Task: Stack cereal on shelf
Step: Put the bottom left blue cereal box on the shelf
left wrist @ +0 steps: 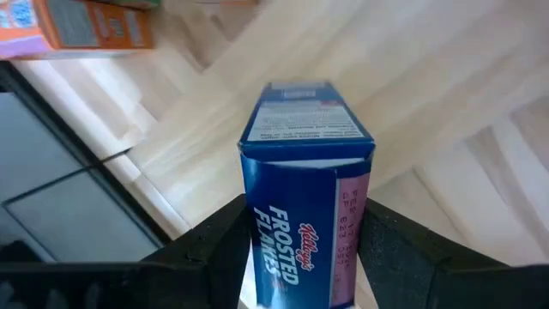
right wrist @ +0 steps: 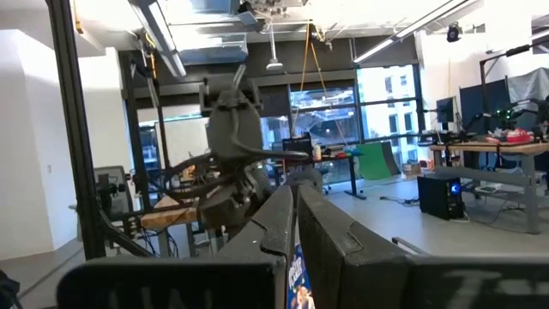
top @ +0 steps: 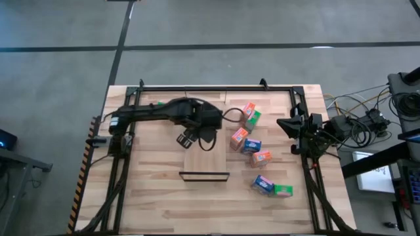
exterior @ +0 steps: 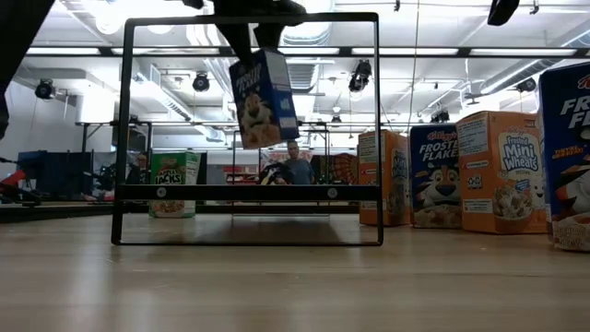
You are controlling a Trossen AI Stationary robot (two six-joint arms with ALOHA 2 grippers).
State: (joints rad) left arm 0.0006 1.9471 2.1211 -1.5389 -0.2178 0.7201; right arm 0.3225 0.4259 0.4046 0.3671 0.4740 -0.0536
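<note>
The left gripper [left wrist: 300, 249], clamped on a blue cereal box [exterior: 264, 99], hangs above the shelf [top: 205, 159], so lowering it squarely seems next.

Overhead and table-level views, two wrist close-ups; blue cereal box [exterior: 264, 99] shared by three.

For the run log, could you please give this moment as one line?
left gripper: holds blue cereal box above shelf | right gripper: shut, parked

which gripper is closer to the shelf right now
Left. The left gripper hangs just above the shelf, holding a blue cereal box. The right gripper is parked off at the table's right edge, well away from it.
</note>
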